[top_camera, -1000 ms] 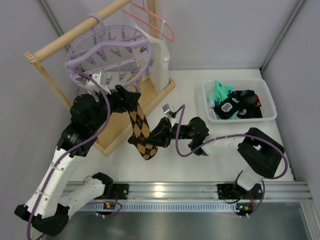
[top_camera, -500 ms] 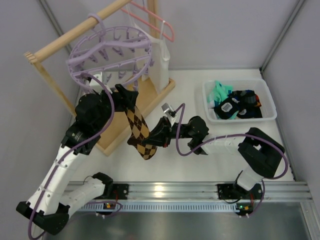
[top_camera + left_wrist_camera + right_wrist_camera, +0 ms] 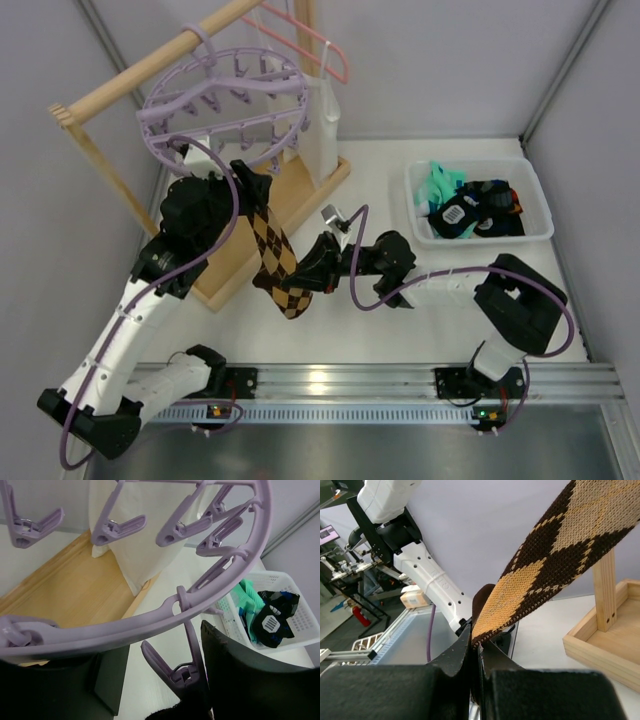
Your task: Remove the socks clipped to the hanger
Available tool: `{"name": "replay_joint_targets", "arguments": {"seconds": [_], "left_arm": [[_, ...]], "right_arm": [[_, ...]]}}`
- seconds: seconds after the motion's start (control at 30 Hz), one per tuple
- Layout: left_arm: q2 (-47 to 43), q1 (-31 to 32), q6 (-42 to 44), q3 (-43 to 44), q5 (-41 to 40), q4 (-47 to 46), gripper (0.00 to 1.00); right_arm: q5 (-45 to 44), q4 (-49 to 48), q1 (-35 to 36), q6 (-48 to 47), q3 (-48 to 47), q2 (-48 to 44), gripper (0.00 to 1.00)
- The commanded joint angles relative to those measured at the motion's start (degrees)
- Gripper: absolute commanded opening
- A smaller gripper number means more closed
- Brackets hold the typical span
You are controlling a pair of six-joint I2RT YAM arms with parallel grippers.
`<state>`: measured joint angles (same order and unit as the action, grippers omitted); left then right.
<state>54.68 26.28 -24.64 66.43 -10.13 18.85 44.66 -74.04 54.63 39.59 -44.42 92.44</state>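
Observation:
The lavender hanger [image 3: 160, 108] hangs from the wooden rail at the back left. One brown checked sock [image 3: 275, 250] hangs from a clip at its near rim, stretched down and right. My left gripper [image 3: 247, 180] is at that clip. In the left wrist view the ring [image 3: 150, 622] crosses the frame and the gripper [image 3: 160, 647] is open, with the clip [image 3: 182, 672] between its fingers. My right gripper [image 3: 305, 272] is shut on the sock's lower end. The right wrist view shows the sock [image 3: 555, 535] pinched between the closed jaws [image 3: 476, 640].
A white basket [image 3: 540, 205] at the right holds a mint-green sock [image 3: 440, 185] and black socks [image 3: 480, 215]. The wooden rail frame [image 3: 150, 65] stands on a wooden base [image 3: 300, 200]. A long white cloth [image 3: 325, 130] and a thin pink coat hanger [image 3: 320, 45] hang behind the ring.
My left arm has shifted slightly, and the hanger ring has barely moved. The sock's top is in much the same place. My right gripper stays shut on the sock.

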Motion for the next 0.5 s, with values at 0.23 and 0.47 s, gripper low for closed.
{"name": "replay_joint_targets", "arguments": {"seconds": [0.23, 0.47], "left_arm": [[-0.09, -0.18, 1.97, 4.23, -1.82, -5.67, 0.71], [-0.18, -0.18, 2.23, 5.02, -1.73, -5.58, 0.56]], "right_arm": [[2.89, -9.19, 1.62, -2.15, -2.60, 1.51, 0.00], [2.71, -8.75, 1.71, -2.68, -2.86, 2.21, 0.00]]}}
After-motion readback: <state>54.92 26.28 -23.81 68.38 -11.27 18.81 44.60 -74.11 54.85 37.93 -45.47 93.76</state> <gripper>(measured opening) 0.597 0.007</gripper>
